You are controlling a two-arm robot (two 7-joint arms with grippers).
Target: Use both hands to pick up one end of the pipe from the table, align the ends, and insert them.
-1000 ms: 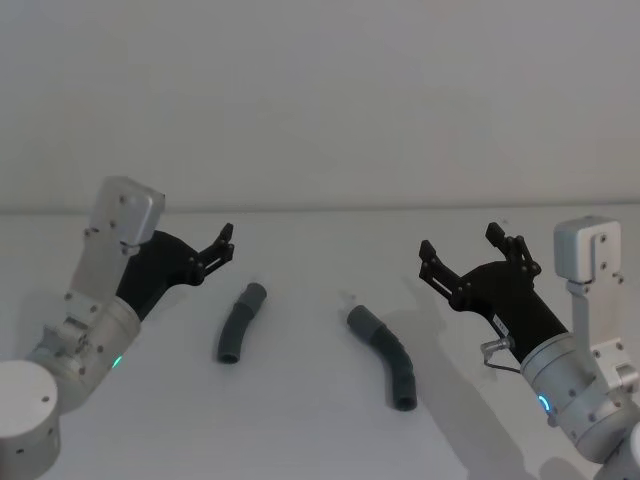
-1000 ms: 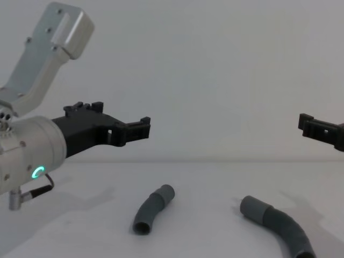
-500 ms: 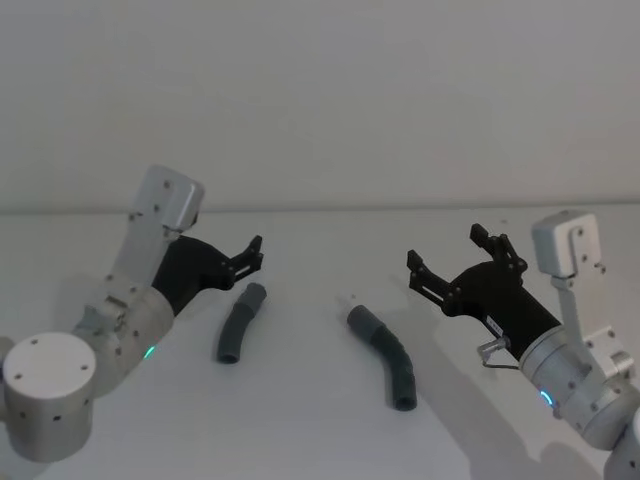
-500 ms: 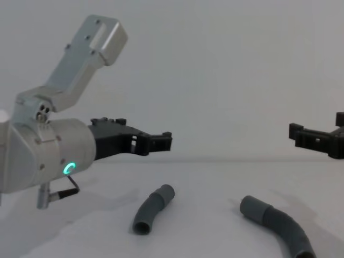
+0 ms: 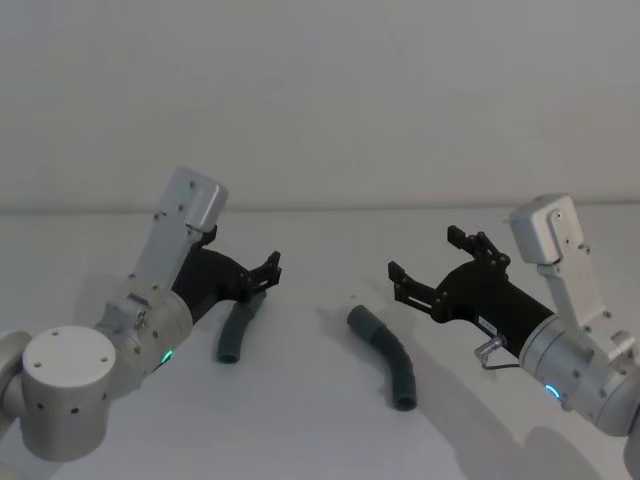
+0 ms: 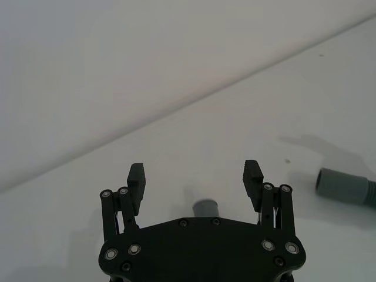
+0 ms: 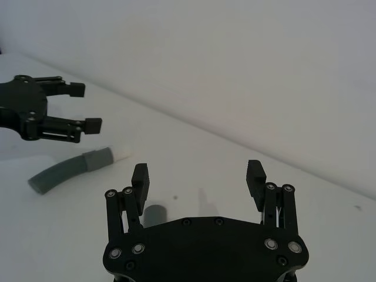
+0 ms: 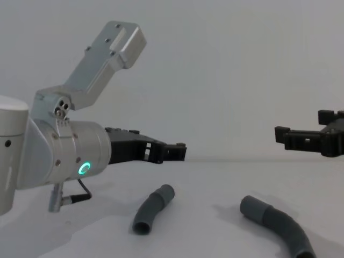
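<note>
Short ribbed hose [image 5: 233, 338], longer curved hose [image 5: 387, 352] on matte table [image 5: 300, 420]; left gripper [image 5: 268, 274], right gripper [image 5: 425, 262] above, fingers [image 6: 136, 176] apart.

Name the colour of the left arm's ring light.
Green ring light, clearest in the chest view.

Soft, even, rather dim light fills the scene. The white worktop [image 5: 300, 430] and the wall [image 5: 320, 100] behind it read as flat pale grey. Shadows are faint and soft-edged. One pale smudge lies on the worktop beneath the left hand [image 5: 268, 272], and another sits just left of the longer hose piece [image 5: 385, 350]. The left hand and the right hand [image 5: 423, 258] show as dark black shapes with little surface detail. A small green ring light [image 8: 83, 168] glows on the left arm.
</note>
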